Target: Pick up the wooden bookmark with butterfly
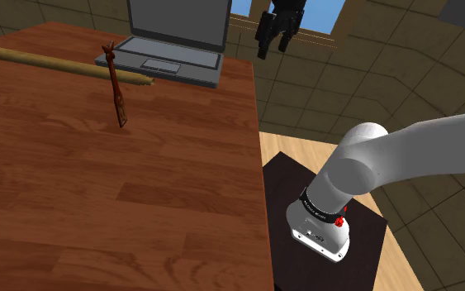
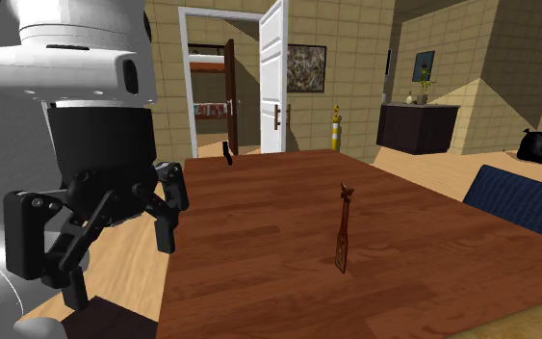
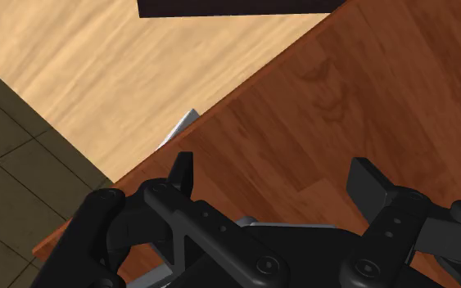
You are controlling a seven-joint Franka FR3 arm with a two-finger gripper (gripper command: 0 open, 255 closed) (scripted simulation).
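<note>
Shoulder view: bookmark (image 1: 120,97) stands upright on table (image 1: 139,207) before laptop (image 1: 173,41), gripper (image 1: 273,43) wide open, empty, well apart near the edge; best to come over it and pinch its flat faces.

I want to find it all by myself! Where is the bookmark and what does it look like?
Find the big brown wooden table with the grey laptop at one end. Beside the laptop lies a long tan rod. The bookmark is the thin reddish-brown strip near it, the only thing standing upright.
</note>
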